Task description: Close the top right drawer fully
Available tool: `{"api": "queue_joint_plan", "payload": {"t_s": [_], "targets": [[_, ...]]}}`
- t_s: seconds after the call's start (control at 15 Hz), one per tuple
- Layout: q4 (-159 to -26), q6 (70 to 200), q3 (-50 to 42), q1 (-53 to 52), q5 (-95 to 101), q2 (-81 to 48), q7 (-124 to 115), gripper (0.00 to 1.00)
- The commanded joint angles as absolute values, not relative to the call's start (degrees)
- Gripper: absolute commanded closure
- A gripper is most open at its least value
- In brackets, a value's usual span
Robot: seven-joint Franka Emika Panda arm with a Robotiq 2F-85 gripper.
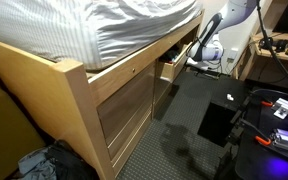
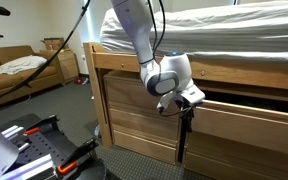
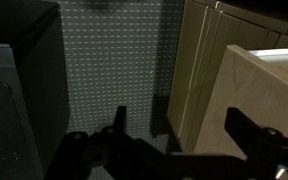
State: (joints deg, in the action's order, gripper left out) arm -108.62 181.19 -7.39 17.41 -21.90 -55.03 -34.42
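The top right drawer (image 1: 171, 68) is a shallow light-wood box that sticks out of the bed frame. In an exterior view its plain front (image 2: 249, 120) stands forward with a dark gap above it. My gripper (image 1: 201, 54) is at the drawer's outer end, and in an exterior view it (image 2: 187, 106) sits at the front's left corner. In the wrist view my gripper (image 3: 182, 128) is open, and its two dark fingers straddle the drawer front's edge (image 3: 209, 85). I cannot tell whether a finger touches the wood.
A striped mattress (image 1: 124, 25) lies on the wooden bed frame (image 1: 79, 95). Taller panel fronts (image 2: 134, 110) are beside the drawer. The floor is dark carpet (image 3: 114, 60). Black equipment and cables (image 1: 269, 115) lie on the floor near the robot. A sofa (image 2: 14, 70) stands further off.
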Motion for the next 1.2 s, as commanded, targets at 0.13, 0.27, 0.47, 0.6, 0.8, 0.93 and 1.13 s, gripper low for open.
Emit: {"api": "queue_joint_plan", "payload": {"t_s": [0.13, 0.27, 0.47, 0.6, 0.8, 0.93, 1.13], "targets": [[-103.89, 190.95, -3.21, 19.30, -23.42, -58.08, -31.57, 0.00], [-100.50, 195.94, 0.29, 20.52, -21.84, -59.27, -30.88, 0.00], [-95.77, 199.62, 5.90, 23.69, -18.89, -61.78, -29.21, 0.00], [-90.45, 198.30, 8.21, 24.67, -16.97, -63.58, -28.85, 0.00], [-89.24, 199.28, 11.32, 26.81, -15.82, -65.56, -27.50, 0.00], [-91.06, 197.98, 9.28, 24.91, -18.54, -64.01, -27.64, 0.00], [-91.49, 196.70, 10.01, 25.58, -18.16, -63.79, -27.34, 0.00]]}}
